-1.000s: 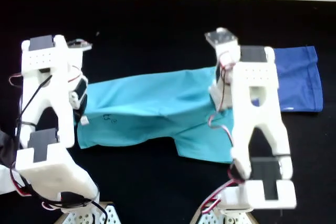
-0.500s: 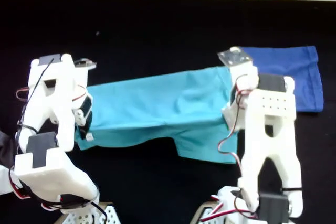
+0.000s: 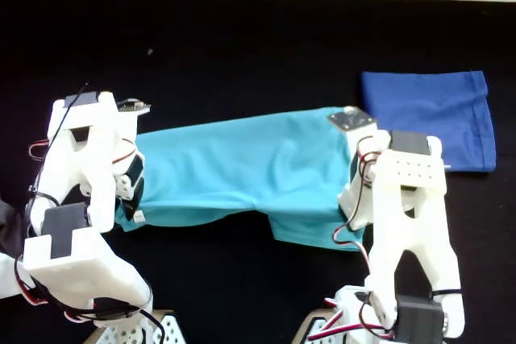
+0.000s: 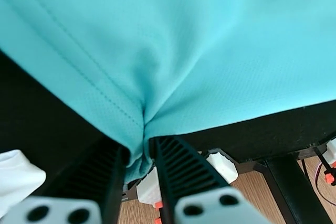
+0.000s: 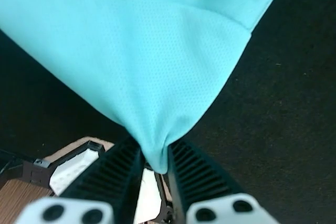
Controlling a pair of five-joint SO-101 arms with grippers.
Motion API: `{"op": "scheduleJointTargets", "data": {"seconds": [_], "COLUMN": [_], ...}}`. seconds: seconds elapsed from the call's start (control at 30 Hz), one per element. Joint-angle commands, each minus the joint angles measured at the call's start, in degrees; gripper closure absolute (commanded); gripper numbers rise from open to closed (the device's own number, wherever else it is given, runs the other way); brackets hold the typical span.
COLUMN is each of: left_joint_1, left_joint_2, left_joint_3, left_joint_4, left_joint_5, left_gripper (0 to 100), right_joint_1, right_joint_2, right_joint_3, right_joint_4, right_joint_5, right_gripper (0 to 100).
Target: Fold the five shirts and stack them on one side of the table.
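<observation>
High view: shows teal shirt [image 3: 242, 167] spread across mid-bench [image 3: 242, 38], with folded blue shirt [image 3: 431, 118] at 2 o'clock. Wrist views: show left end effector [image 4: 137, 156] pinched shut on a bunched hem, right end effector [image 5: 155, 163] clamped on a corner. Likely handles light, limp, sag-prone; best taken at hems and corners, kept taut.

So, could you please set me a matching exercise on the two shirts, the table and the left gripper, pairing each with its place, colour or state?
Things:
1. teal fabric shirt
2. folded dark blue shirt
3. table
4. left gripper

Descriptions:
A. lies flat on the table's right side, with no gripper on it
B. shut on a pinch of teal cloth
C. spread across the table's middle, one end in the right gripper
D. black, under both shirts

Pairs: 1-C, 2-A, 3-D, 4-B
</observation>
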Motion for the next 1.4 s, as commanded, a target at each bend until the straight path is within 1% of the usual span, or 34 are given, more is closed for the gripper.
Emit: {"op": "scheduleJointTargets", "data": {"seconds": [0.0,0.13,0.27,0.33,0.43,0.53,0.6,0.7,0.8,0.83,0.9,0.93,0.97,1.0,1.07,1.13,1.37], "left_joint_1": [-0.4,-0.7,-0.7,-0.8,-0.8,-0.8,-0.7,0.0,3.5,5.1,8.0,8.9,9.5,9.5,8.5,5.8,-2.9], "left_joint_2": [-2.7,-2.8,-2.8,-2.8,-2.8,-2.8,-2.6,-1.9,0.3,2.2,7.4,10.3,13.2,16.2,21.4,26.3,41.5], "left_joint_3": [-0.2,-0.6,-1.1,-3.5,-11.1,-22.2,-28.4,-34.0,-34.2,-34.1,-34.2,-34.3,-34.6,-34.8,-36.0,-39.5,-59.6], "left_joint_4": [-0.7,-0.4,-0.4,0.3,4.8,9.2,9.9,9.6,6.5,6.0,5.1,4.7,3.9,2.6,-0.5,-2.3,-2.4], "left_joint_5": [-0.4,-0.4,-0.4,-0.4,-0.4,-0.4,-0.3,0.3,4.4,5.7,7.8,8.5,8.9,8.9,8.9,8.9,8.5], "left_gripper": [99,97,85,84,84,84,84,84,85,88,98,100,98,99,99,99,99], "right_joint_1": [0.4,0.2,0.5,0.3,0.3,0.3,0.2,-1.0,-3.1,-4.0,-6.2,-7.1,-8.0,-8.7,-9.5,-9.6,-10.1], "right_joint_2": [-1.8,-1.9,-1.9,-1.9,-1.9,-1.8,-1.1,0.3,5.2,7.5,13.1,16.1,19.0,21.9,26.7,29.8,38.9], "right_joint_3": [-0.1,-1.2,-7.2,-11.3,-17.7,-22.7,-25.2,-25.8,-26.1,-26.2,-26.3,-26.3,-26.3,-26.3,-26.4,-26.4,-27.1], "right_joint_4": [0.2,3.6,6.5,7.8,9.2,9.3,8.6,2.7,-3.5,-5.3,-9.3,-11.2,-13.1,-14.7,-18.0,-22.2,-38.7], "right_joint_5": [0.5,0.4,0.3,0.2,0.2,0.0,-2.4,-6.2,-8.9,-9.2,-9.5,-9.5,-9.5,-9.5,-9.5,-9.5,-9.3], "right_gripper": [99.3,98.0,88.6,85.8,85.6,85.6,85.6,85.6,85.8,86.2,90.2,93.0,96.1,99.1,98.6,99.1,99.1]}}
